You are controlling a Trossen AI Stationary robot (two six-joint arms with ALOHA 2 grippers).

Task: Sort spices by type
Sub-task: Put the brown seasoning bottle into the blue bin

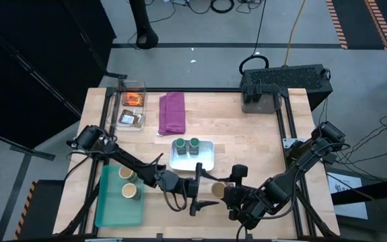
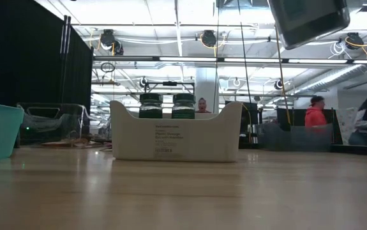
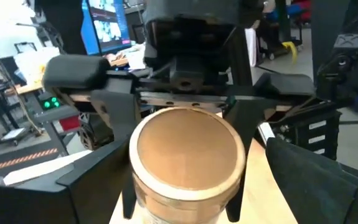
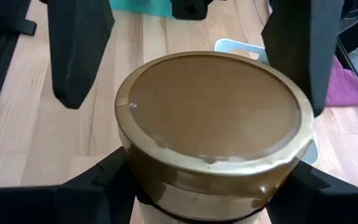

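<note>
At the lower middle of the frame, a handover: the right pincer (image 1: 229, 180) grips the round tan-lidded glass jar (image 4: 213, 134). The left pincer (image 1: 196, 190) stands released around it. Next, I reckon, the left must clench before the right lets go.

This is a robotics lab or open workshop hall. The wooden bench (image 1: 247, 134) stands on a grey concrete floor strewn with cables (image 1: 233, 7) and marked with striped hazard tape (image 1: 338, 23). Beyond the bench's far edge the low view shows an open ceiling with strip lights (image 2: 234, 59) and pipes, black curtain partitions (image 2: 36, 76), and people (image 2: 316, 112) seated at other stations.
</note>
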